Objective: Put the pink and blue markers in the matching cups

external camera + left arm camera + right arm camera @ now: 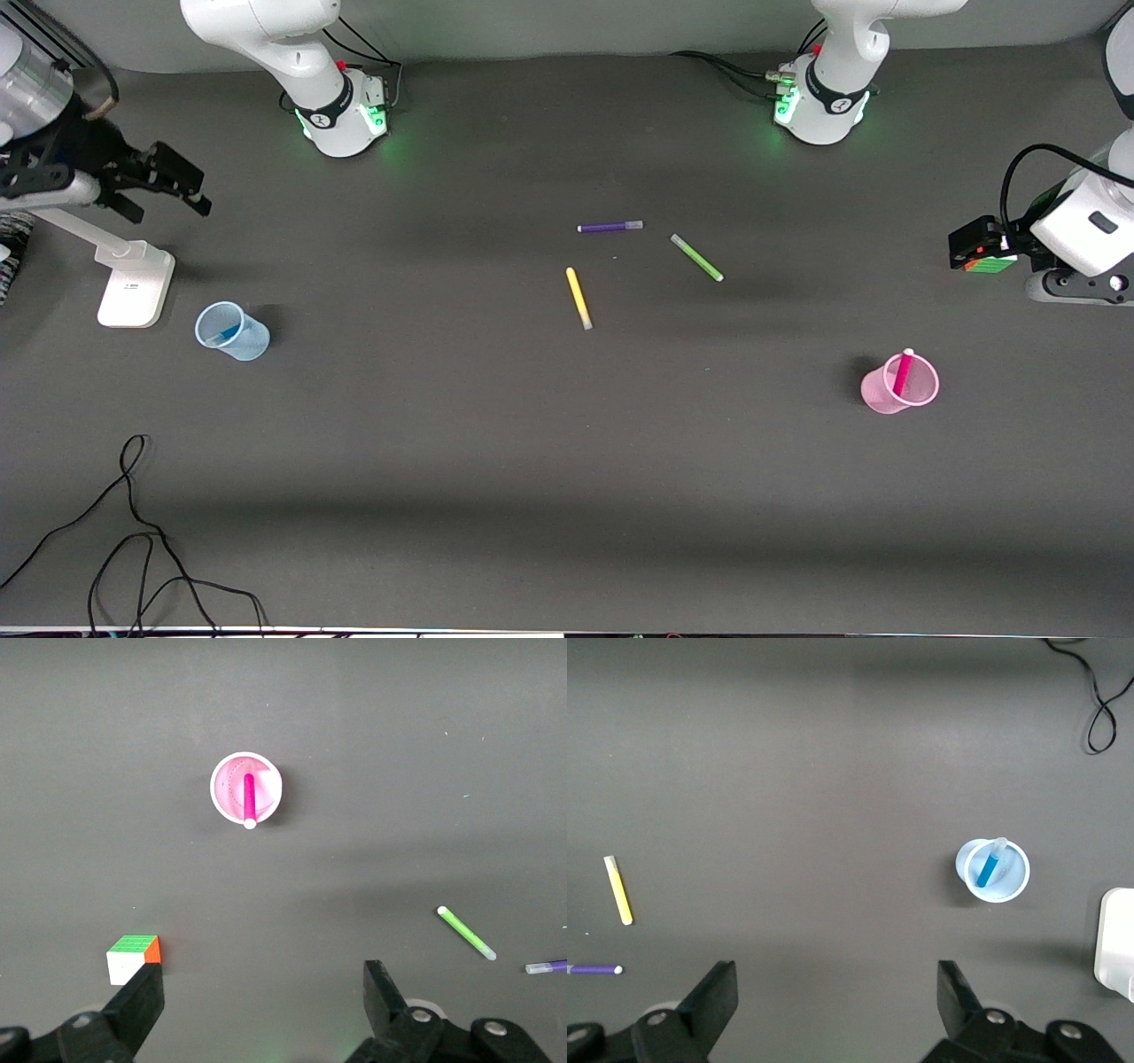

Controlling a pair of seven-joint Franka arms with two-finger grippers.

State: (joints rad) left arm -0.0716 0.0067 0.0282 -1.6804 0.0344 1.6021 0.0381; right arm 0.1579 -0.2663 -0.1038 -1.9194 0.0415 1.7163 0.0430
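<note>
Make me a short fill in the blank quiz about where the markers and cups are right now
1. The pink marker stands inside the ____ cup.
2. The blue marker leans inside the ____ cup.
3. The number of markers lying loose on the table is ____.
4. The left hand and the right hand are both open and hold ____.

Missing words: pink; blue; three; nothing

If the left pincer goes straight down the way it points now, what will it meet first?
Probably bare table. The left pincer is open and empty, and only dark surface shows between its fingers. The pink cup with the pink marker and the cube seem off that line, though depth is unclear.
</note>
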